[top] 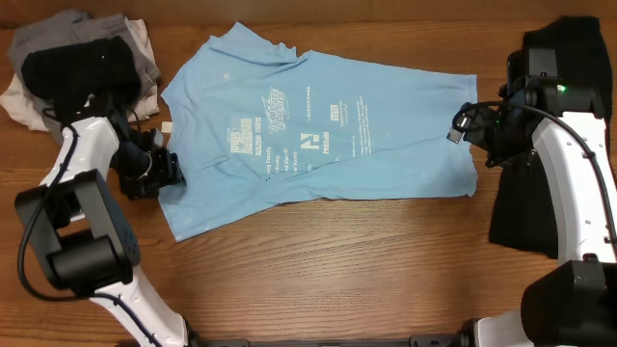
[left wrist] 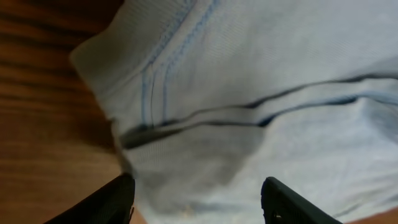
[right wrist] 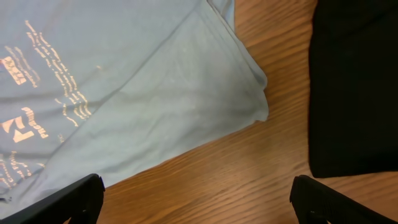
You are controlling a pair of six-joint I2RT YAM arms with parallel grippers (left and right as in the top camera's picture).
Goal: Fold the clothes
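So the left pincer (top: 166,175) is moving at the sleeve edge of the blue T-shirt (top: 318,135), fingers apart, hem right between them, nothing clamped. The right pincer (right wrist: 199,194) is spread wide and holds nothing, with the shirt's corner just ahead and the black garment (right wrist: 354,81) off to its right.

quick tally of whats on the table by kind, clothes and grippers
light blue t-shirt, spread out: 1
black garment on the right: 1
heap of mixed clothes, far left corner: 1
grippers: 2, left gripper and right gripper
total: 5
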